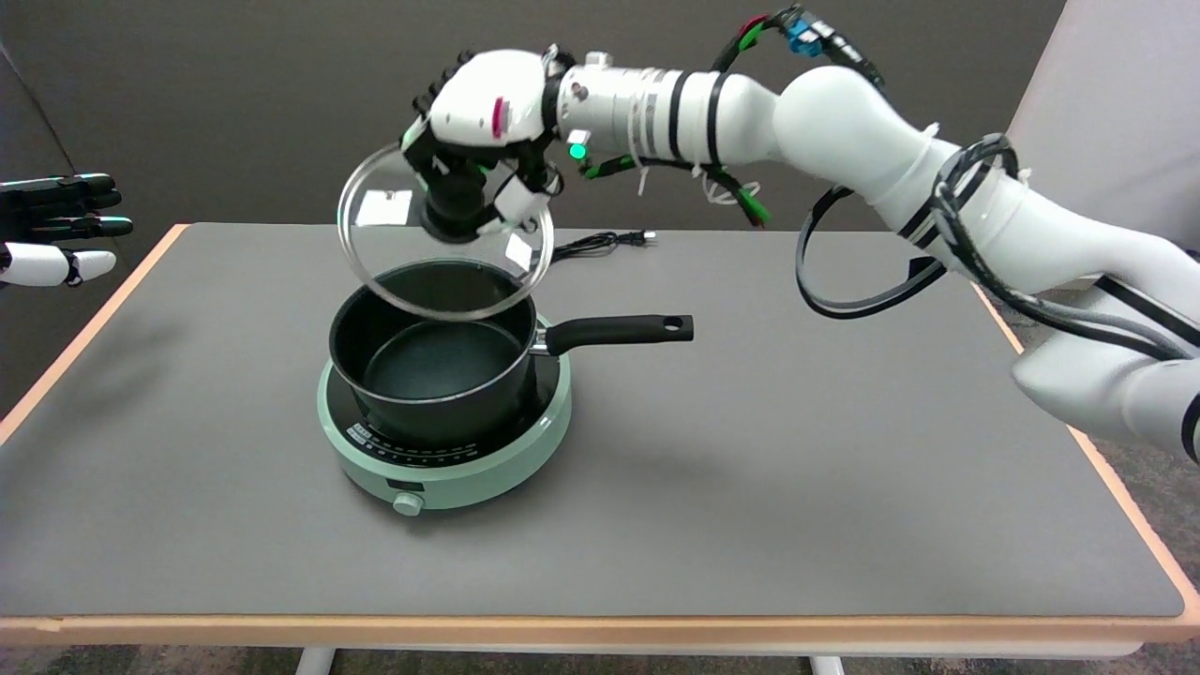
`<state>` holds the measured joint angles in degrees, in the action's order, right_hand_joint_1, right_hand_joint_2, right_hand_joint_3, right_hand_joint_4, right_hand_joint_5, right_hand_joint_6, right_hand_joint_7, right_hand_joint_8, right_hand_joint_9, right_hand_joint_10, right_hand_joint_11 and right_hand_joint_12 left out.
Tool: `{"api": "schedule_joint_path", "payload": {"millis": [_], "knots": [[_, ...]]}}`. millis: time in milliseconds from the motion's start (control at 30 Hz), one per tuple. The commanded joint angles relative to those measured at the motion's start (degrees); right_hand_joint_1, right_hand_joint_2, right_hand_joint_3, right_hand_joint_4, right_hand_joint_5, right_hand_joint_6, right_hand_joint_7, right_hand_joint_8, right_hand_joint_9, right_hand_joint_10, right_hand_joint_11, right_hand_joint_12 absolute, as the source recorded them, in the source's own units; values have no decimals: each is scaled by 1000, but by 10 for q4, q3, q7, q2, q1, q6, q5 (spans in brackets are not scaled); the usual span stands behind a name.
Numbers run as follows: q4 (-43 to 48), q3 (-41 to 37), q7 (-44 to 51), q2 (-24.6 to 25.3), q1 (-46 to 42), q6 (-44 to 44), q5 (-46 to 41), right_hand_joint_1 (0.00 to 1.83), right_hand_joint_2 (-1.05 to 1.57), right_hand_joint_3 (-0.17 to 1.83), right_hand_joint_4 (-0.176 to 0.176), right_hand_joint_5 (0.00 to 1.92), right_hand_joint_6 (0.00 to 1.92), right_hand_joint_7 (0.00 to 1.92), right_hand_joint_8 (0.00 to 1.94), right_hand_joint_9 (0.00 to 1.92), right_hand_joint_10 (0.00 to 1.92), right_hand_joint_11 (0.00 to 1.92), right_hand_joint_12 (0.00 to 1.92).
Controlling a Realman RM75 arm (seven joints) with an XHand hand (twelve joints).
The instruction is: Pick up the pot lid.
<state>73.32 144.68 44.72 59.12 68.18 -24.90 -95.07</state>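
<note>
My right hand has its fingers wrapped around the black knob at the centre of the pot lid, which hangs tilted in the air above the open pot, its lower rim close over the pot's mouth but, as far as I can judge from this angle, not touching it. The lid is glass with a metal rim: stiff, smooth, likely breakable and moderately heavy, so the knob is the only sound place to hold. Held there, it may swing. Below, the pot sits on a green hotplate, its long handle pointing right. A power cord lies behind on the table.
</note>
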Motion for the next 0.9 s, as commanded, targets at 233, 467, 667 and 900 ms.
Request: {"api": "schedule_joint_path", "payload": {"millis": [233,467,667,900], "knots": [[34,-217,-11,-87,-79,8,-39,1211,949,455,-48,781,1286,994,1194,898,1506,696,1044],[39,-299,-11,-116,-133,23,-35,1211,947,457,-44,782,1291,997,1185,904,1511,698,1051],[34,-360,-11,-141,-180,44,-34,1211,948,453,-45,781,1293,998,1180,905,1511,698,1058],[23,-407,-8,-182,-230,52,-32,1212,947,453,-46,781,1293,1001,1175,907,1515,697,1062]]}}
